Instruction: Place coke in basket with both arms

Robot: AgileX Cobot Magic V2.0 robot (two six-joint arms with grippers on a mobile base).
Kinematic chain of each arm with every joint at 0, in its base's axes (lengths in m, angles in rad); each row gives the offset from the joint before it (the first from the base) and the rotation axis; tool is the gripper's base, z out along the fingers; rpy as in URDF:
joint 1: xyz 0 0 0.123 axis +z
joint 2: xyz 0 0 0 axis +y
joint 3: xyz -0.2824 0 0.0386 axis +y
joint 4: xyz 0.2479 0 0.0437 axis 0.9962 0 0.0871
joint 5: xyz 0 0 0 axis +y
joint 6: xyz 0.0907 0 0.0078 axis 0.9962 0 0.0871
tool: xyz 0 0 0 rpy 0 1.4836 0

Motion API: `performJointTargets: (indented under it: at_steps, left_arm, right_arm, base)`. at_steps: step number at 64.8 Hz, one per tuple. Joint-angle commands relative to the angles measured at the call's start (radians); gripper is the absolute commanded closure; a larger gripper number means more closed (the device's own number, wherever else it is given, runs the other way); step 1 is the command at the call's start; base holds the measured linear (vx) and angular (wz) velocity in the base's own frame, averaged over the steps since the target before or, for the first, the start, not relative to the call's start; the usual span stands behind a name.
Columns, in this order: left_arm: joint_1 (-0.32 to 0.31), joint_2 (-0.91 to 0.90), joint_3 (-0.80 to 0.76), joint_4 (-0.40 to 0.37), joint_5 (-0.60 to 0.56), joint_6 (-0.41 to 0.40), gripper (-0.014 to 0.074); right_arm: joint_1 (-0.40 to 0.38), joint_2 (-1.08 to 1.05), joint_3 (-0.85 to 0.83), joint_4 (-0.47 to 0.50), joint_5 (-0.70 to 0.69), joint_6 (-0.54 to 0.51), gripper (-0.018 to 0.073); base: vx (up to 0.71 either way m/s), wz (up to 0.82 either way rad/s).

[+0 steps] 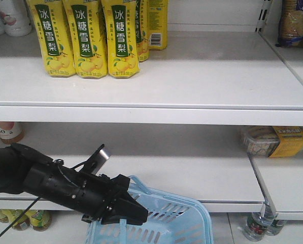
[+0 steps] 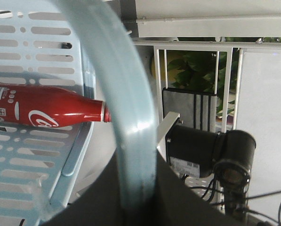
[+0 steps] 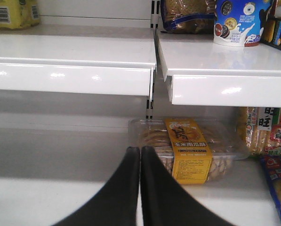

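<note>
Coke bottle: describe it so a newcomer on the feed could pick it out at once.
Start at the light-blue slotted basket below the white shelves. In the left wrist view, beside the basket's pale handle, the coke bottle lies on its side on the slotted plastic. It is the only red thing there, slim, with white script, unlike the yellow cartons on the top shelf.

Front-facing view: level with the white shelves (image 1: 151, 76), facing them squarely from near, with the light-blue basket (image 1: 164, 218) low in frame below the lower shelf. Left wrist view: set hard against the basket handle (image 2: 124, 108), looking along it into the basket and past it to the floor-level rack. Right wrist view: close to the same shelves, facing their lower board and sharing with the front view the clear biscuit box (image 3: 189, 150) (image 1: 273, 141).
</note>
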Motion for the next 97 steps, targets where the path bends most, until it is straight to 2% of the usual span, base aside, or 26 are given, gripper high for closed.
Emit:
performJointTargets:
  at_steps: [1, 17, 44, 49, 63, 71, 79, 97]
  left_arm:
    - [0.000, -0.136, 0.006, -0.095, 0.103, 0.011, 0.0603]
    - [0.000, -0.405, 0.122, -0.082, 0.059, 0.011, 0.0603]
    - [0.000, -0.901, 0.387, -0.070, -0.246, 0.011, 0.0603]
    - [0.000, -0.991, 0.418, -0.037, -0.290, 0.011, 0.0603]
    - [0.000, -1.218, 0.467, 0.166, -0.424, -0.006, 0.0603]
    - [0.001, -1.312, 0.495, 0.277, -0.530, -0.086, 0.0603]
    - [0.001, -1.403, 0.520, 0.455, -0.629, -0.239, 0.0603]
    - [0.001, -1.532, 0.593, 1.005, -0.801, -0.687, 0.0603]
  right_arm:
    - [-0.005, 0.011, -0.027, -0.018, -0.071, 0.002, 0.0569]
    - [-0.005, 0.011, -0.027, -0.018, -0.071, 0.002, 0.0569]
    - [-0.005, 0.011, -0.027, -0.018, -0.071, 0.002, 0.0569]
    - [-0.005, 0.011, -0.027, -0.018, -0.071, 0.002, 0.0569]
    - [-0.005, 0.011, -0.027, -0.018, -0.071, 0.002, 0.0569]
    - [-0.005, 0.011, -0.027, -0.018, -0.071, 0.002, 0.0569]
    - [-0.005, 0.011, -0.027, -0.018, -0.071, 0.002, 0.0569]
    - [-0.005, 0.011, -0.027, -0.018, -0.071, 0.002, 0.0569]
  base:
    - [0.00, 0.00]
    - [0.00, 0.00]
    - [0.00, 0.00]
    - [0.00, 0.00]
    - [0.00, 0.00]
    - [0.00, 0.00]
    - [0.00, 0.00]
    - [0.00, 0.00]
